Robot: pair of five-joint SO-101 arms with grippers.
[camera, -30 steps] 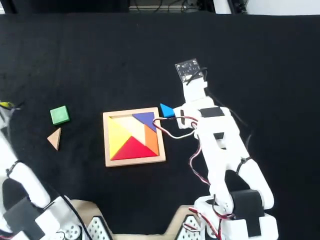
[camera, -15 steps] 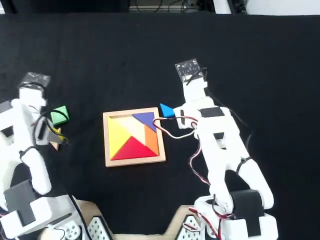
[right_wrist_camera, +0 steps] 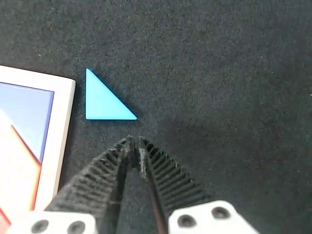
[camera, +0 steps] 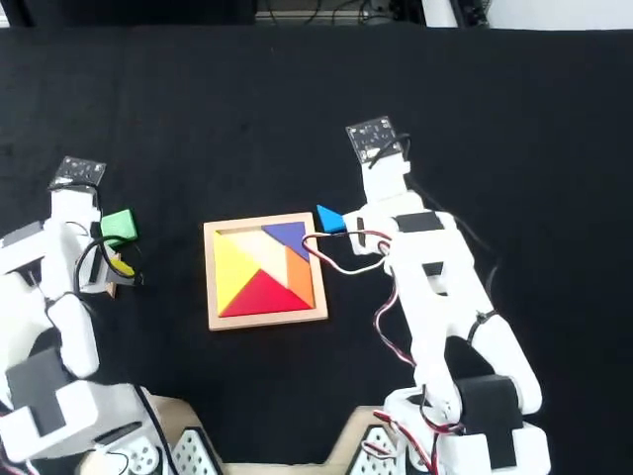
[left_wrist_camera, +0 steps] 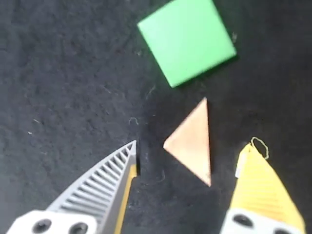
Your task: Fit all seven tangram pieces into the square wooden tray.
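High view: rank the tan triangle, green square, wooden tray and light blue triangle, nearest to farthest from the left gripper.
1. Tan triangle piece, between the open fingers of the left gripper.
2. Green square piece, just past it, on the left side.
3. Square wooden tray, mid-table.
4. Light blue triangle piece, beyond the tray's far corner.

Black tabletop [camera: 198, 99], green square [left_wrist_camera: 186, 41], tan triangle [left_wrist_camera: 191, 143], light blue triangle [right_wrist_camera: 103, 101]. Pale wood tray [camera: 265, 323]; inside yellow piece [camera: 232, 269], red piece [camera: 265, 295], orange piece [camera: 303, 278], dark blue piece [camera: 287, 235], bare cream floor [camera: 275, 255]. White arms [camera: 435, 287], black joints.
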